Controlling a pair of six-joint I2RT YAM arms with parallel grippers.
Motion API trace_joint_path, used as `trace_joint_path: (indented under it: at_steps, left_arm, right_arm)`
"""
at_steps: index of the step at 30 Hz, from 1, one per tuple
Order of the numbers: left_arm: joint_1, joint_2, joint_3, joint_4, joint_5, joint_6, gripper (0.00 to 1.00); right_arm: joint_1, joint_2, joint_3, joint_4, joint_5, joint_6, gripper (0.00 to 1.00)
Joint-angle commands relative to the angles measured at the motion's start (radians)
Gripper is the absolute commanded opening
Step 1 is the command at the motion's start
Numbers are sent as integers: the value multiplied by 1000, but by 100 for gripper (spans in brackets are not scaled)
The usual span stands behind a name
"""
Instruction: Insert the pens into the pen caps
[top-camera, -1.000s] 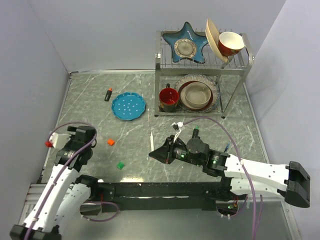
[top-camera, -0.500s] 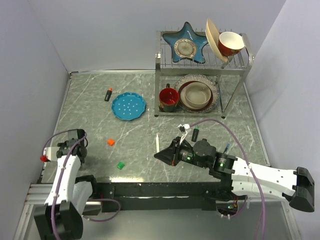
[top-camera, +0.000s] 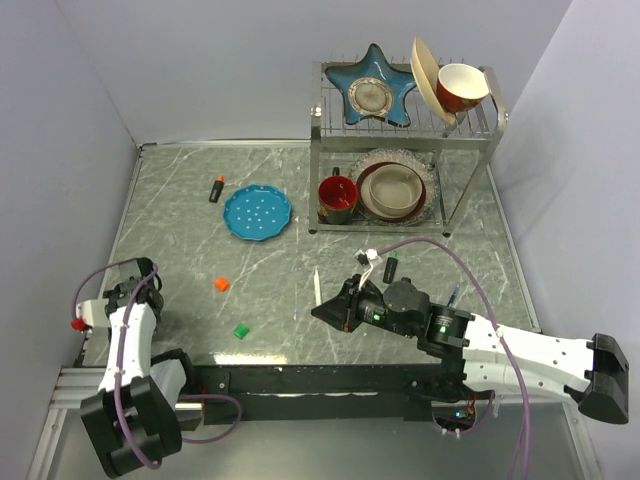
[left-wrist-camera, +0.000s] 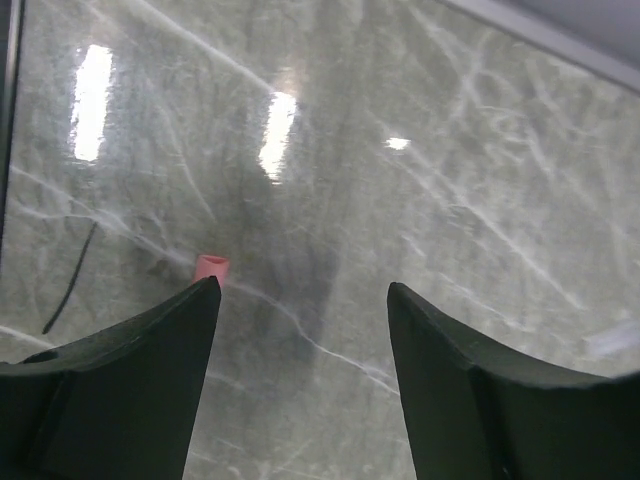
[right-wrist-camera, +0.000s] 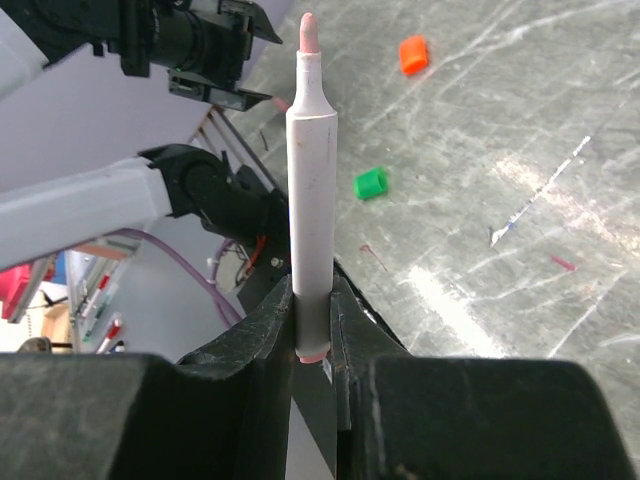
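My right gripper is shut on the lower end of a thin white pen, whose pink tip points up and away. In the top view that white pen sticks out from the right gripper over the table's middle. An orange cap and a green cap lie to its left. My left gripper is open just above the table, and a pink-red cap lies at its left fingertip, outside the gap. The left gripper is at the table's near-left edge.
A blue plate and a black marker with an orange end lie at the back left. A metal dish rack holds bowls, plates and cups at the back. A black marker and a blue pen lie beside my right arm.
My left arm has drawn back toward the near-left corner and its jaws have narrowed a little. The right gripper moved slightly right with the white pen, and is still moving slowly.
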Motion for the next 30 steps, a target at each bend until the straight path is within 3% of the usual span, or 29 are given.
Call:
trace_joint_path:
  at_steps: [1,12,18,19,22,30]
  left_arm:
    - [7,63,42,-37,-13,-7,73]
    - [6,160,-28,36,54,-13,70]
    - [7,195,-19,59,94,14,49]
    - [4,192,-23,62,96,19,39]
    - [6,186,-33,72,109,28,25]
    - [7,218,-40,85,139,31,2]
  right_arm:
    - [4,35,67,6,24,-20,0]
    - [4,43,78,-6,24,-14,0]
    - [4,23,79,-20,41,-17,0]
    - [4,21,82,-25,42,-17,0]
    - [4,6,82,-35,47,-19,0]
    - [4,-59,62,-51,79,-9,0]
